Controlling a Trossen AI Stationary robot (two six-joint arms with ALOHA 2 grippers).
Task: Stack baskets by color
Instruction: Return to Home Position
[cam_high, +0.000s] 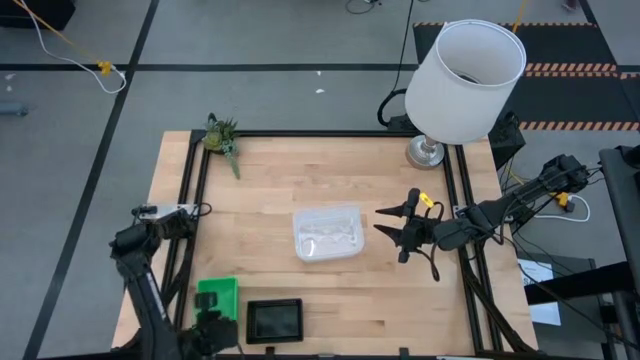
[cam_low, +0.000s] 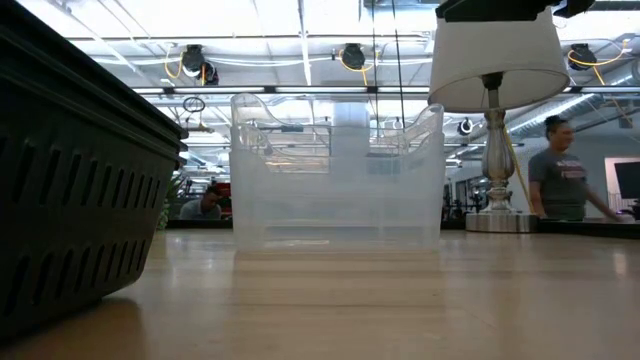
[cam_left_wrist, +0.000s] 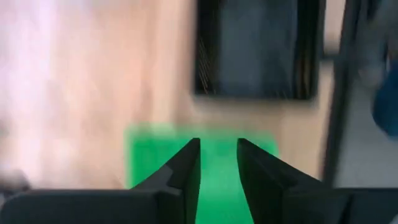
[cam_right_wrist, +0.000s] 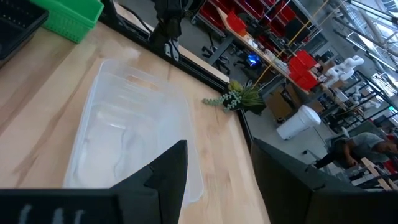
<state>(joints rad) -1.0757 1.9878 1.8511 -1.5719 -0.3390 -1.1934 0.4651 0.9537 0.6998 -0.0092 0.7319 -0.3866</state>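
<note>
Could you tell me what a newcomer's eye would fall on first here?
The big white lampshade at the table's far right corner, then the clear baskets mid-table with the open right gripper just to their right. The green baskets and black baskets sit at the near edge, the left gripper by the green.

I read this as an industrial lab/workshop. Evidence: wood bench top (cam_high: 300, 170) in a black frame (cam_high: 330, 133), grey floor (cam_high: 300, 40) w/ tape lines and hazard striping (cam_high: 570, 68), ceiling-hung cable reels (cam_low: 192, 62), red bins (cam_right_wrist: 238, 23) on racks, a person (cam_low: 560, 175) standing in the bkgd.
</note>
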